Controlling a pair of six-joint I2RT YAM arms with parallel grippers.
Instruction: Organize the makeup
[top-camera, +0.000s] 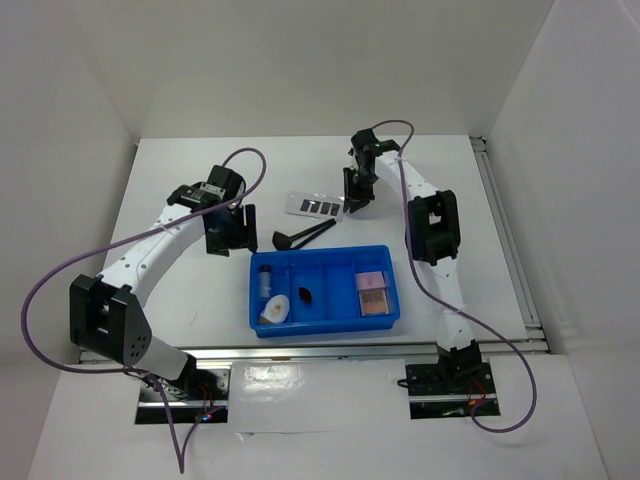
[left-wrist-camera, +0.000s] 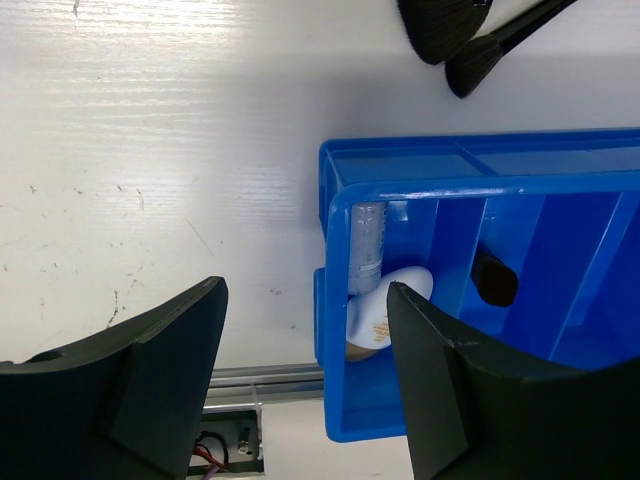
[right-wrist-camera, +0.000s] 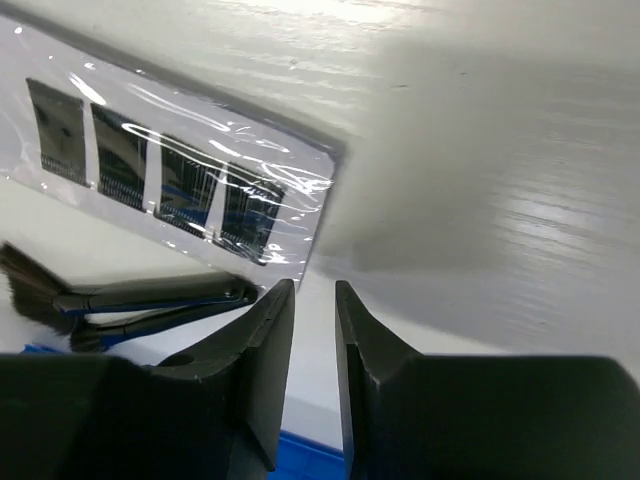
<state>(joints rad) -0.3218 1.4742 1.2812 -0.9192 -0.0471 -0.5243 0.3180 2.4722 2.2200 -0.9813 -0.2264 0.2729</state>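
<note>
Top external view showed a blue divided tray (top-camera: 325, 326) near the bench's near edge, holding a clear vial (top-camera: 265, 277), a white oval piece (top-camera: 275, 309) and two pink and tan squares (top-camera: 373, 303). Black brushes (top-camera: 303, 236) and a clear palette (top-camera: 315, 206) lay mid-bench behind the tray. The left end effector (top-camera: 229, 240) gaped wide and empty. The right end effector (top-camera: 356, 203) was narrow and empty, beside the palette.

No text, brand or number can be read. The white oval piece (left-wrist-camera: 385, 310), at 8 o'clock in the tray (top-camera: 322, 250), bears faint gold marks, too blurred to read.
</note>
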